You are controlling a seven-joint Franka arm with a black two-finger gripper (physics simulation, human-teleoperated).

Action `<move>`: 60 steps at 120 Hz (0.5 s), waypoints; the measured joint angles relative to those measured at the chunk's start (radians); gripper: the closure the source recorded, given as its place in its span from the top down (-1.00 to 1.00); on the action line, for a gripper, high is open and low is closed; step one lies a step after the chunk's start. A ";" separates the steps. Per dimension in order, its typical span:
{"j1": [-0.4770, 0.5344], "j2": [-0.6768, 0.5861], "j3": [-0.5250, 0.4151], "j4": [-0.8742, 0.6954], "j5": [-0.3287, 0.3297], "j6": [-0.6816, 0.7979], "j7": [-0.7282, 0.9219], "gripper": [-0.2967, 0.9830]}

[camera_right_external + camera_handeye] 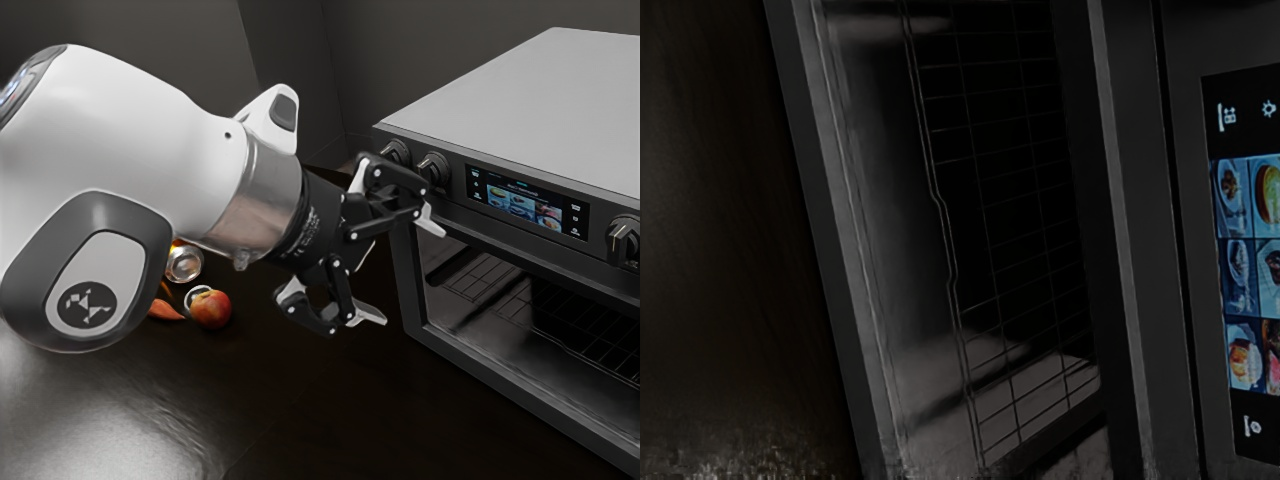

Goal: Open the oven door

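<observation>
The oven door (500, 382) lies near, ahead of the spread end effector (400, 267).

From my station, I see plain dark-grey walls (450, 45) meeting at upright edges in the exterior view. Below them lies a dark, glossy tabletop (330, 425), with pale light spread across its lower left there. My wrist view shows its brown surface dim and faintly streaked.

Serves as a dark, shiny desk (320, 410). Carries an apple (211, 311), with an orange tapering piece (166, 312) and round container (184, 265) near it, and an oven (545, 90) well apart.
</observation>
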 joint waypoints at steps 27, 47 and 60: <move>0.020 0.104 0.001 0.073 -0.026 0.002 -0.069 0.53; 0.035 0.167 0.010 0.126 -0.037 0.003 -0.097 0.53; 0.035 0.217 0.019 0.169 -0.050 0.003 -0.107 0.53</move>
